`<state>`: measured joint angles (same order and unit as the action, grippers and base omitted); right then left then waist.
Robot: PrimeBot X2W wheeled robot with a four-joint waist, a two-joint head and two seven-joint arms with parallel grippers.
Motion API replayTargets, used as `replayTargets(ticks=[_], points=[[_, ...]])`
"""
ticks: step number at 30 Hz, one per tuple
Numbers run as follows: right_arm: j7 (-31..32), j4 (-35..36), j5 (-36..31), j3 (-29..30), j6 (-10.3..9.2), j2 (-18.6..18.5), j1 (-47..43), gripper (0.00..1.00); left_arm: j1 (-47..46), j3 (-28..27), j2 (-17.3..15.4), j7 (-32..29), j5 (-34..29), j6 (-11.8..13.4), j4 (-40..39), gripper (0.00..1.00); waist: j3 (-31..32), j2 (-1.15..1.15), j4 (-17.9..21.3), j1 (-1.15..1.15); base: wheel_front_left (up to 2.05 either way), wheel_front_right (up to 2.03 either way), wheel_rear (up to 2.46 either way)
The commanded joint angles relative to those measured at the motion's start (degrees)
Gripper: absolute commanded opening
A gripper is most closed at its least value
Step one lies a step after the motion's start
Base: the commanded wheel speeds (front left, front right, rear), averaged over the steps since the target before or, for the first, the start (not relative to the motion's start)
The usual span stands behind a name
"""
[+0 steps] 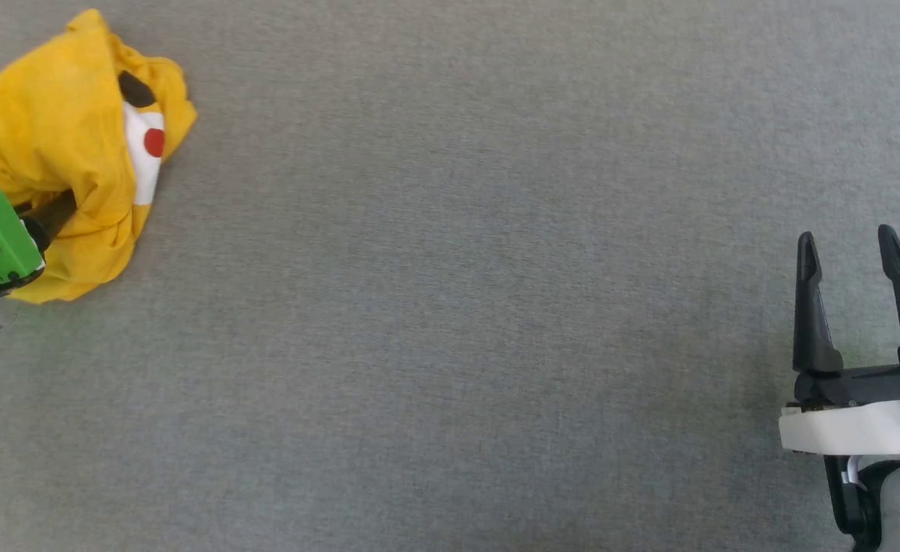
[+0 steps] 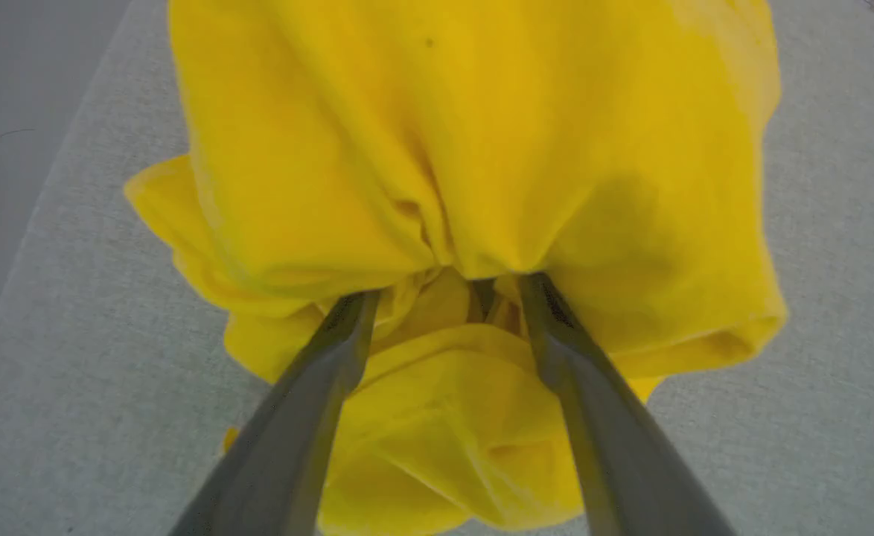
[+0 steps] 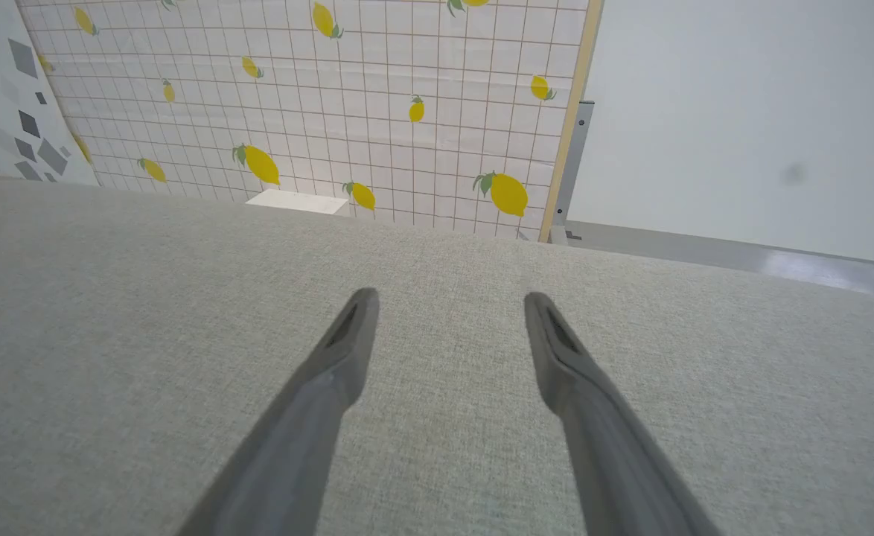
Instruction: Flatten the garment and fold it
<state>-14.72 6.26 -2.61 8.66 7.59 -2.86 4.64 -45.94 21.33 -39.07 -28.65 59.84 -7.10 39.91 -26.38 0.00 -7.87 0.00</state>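
Observation:
The garment is a yellow shirt lying crumpled in a heap at the far left of the grey table; part of its print shows, a white patch with a red dot and a black spot. My left gripper, below its green wrist housing, reaches into the heap from the near side. In the left wrist view its fingers stand wide apart, the left gripper open with its tips tucked under a yellow fold of the garment and loose cloth bunched between them. My right gripper hovers open at the lower right, the right gripper holding nothing.
The grey fabric-covered table stretches wide between the two arms. Its left edge runs close beside the heap. Beyond the far edge stand a lemon-patterned gridded wall, a small white box and a plain white panel.

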Motion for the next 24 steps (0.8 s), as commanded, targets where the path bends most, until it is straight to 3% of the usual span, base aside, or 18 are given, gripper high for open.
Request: replayTargets(ticks=[1, 10, 11, 12, 24], points=[[-0.3, 0.4, 0.2, -0.1, -0.10, 0.0, 0.9, 1.00, -1.1, 0.2, 0.3, -0.4, 0.8, -0.4, 0.6, 1.00, -1.7, 0.00, 1.7, 0.00, 0.00, 0.00, 0.00], [-0.3, 1.5, 0.6, -0.2, -0.10, 0.0, 1.4, 1.00, -1.4, 2.0, 0.4, 1.7, 1.1, -0.4, 5.6, 1.00, -3.6, 0.00, 4.2, 0.00, 0.00, 0.00, 0.00], [-0.3, 1.6, 0.6, -0.2, -0.10, 0.0, 1.4, 1.00, -1.4, 2.5, 0.3, 2.0, 0.9, -0.4, 5.8, 0.63, -3.7, 0.00, 4.4, 0.00, 0.00, 0.00, 0.00], [-0.3, 1.7, 0.7, -0.1, -0.10, 0.0, 1.5, 1.00, -1.3, 3.0, 0.3, 2.4, 0.9, -0.4, 5.9, 0.00, -3.7, 0.00, 4.5, 0.00, 0.00, 0.00, 0.00], [-0.3, 1.5, 1.2, 0.3, -0.10, 0.0, 2.1, 1.00, -1.6, 5.2, -1.7, 5.9, 5.6, -0.4, 4.1, 0.00, -2.6, 0.00, 4.4, 0.00, 0.00, 0.00, 0.00]])
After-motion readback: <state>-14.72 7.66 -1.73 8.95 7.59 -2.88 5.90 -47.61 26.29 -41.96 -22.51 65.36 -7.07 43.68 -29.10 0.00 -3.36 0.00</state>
